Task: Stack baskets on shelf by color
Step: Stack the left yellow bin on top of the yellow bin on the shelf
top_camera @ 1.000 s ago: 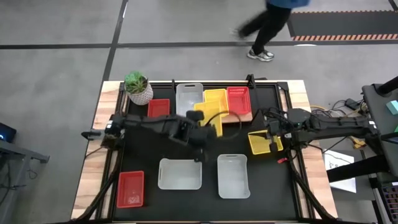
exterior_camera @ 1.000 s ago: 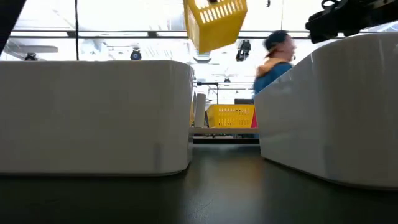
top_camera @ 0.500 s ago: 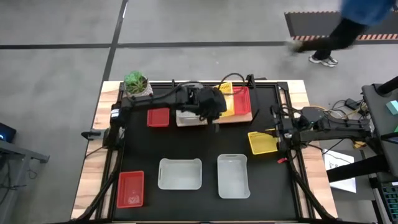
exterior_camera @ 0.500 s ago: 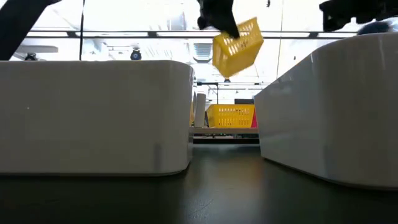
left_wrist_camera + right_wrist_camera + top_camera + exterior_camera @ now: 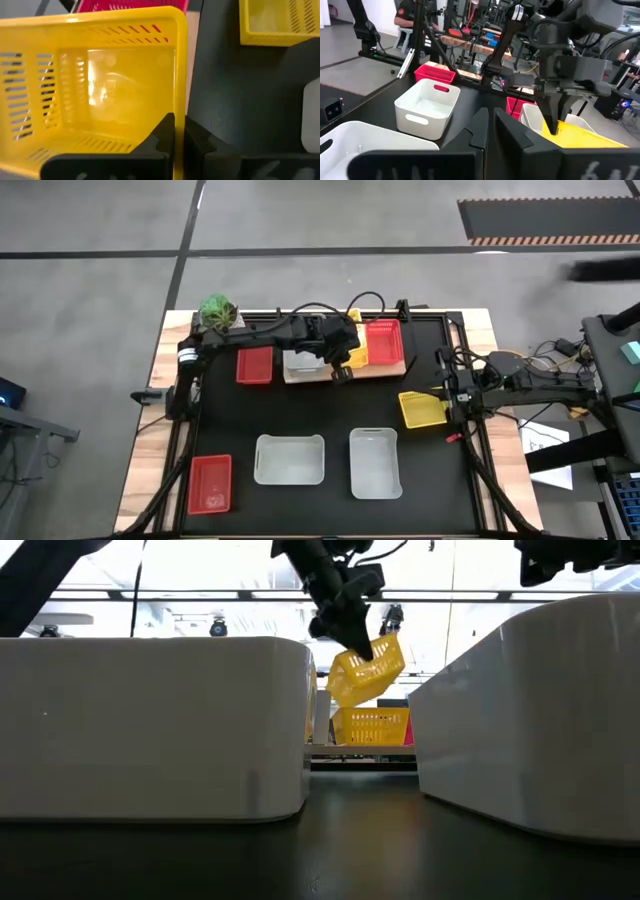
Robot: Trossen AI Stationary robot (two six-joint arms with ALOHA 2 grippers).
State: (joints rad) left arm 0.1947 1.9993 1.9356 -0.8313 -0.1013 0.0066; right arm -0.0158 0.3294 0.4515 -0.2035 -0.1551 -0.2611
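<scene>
The left hand [image 5: 362, 652] is clamped on the rim of a yellow basket [image 5: 366, 671], a small slotted plastic tray hanging tilted above a second yellow basket [image 5: 370, 726] on the shelf [image 5: 345, 370] at 12 o'clock on the tabletop [image 5: 230, 420]. The low view shows the gap between the two, which the high view hides under the arm, while the left wrist view shows the pinch on the wall and a red basket [image 5: 132, 5] just beyond. The right hand [image 5: 447, 392] is closed at 3 o'clock beside a third yellow basket [image 5: 421, 409]; I cannot tell whether it grips it.
</scene>
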